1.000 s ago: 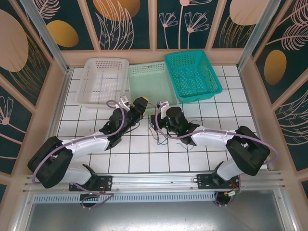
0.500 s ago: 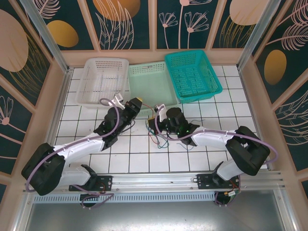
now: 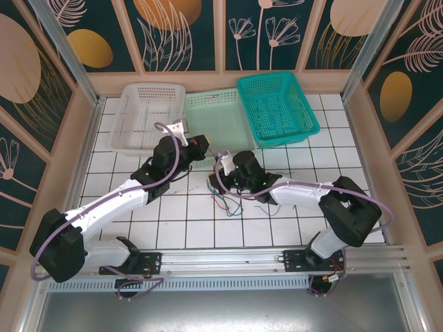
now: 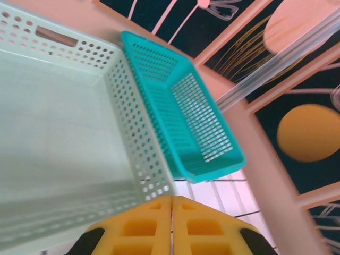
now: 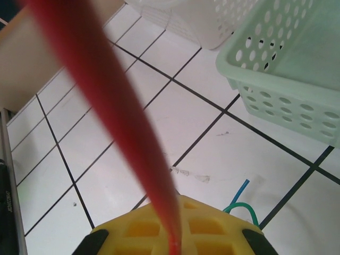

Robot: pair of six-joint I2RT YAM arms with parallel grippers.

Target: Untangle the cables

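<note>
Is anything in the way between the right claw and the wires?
No, nothing visible. The right claw is shut right on a red cable, and the other cables lie just beside it on the tiled table.

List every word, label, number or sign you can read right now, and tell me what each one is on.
No text can be read in full.
Tiny white print on the dark strip at the left edge of the right wrist view: too small and blurred to read.
White perforated plastic basket, pale green perforated plastic basket, teal mesh plastic basket: no labels or markings visible.
</note>
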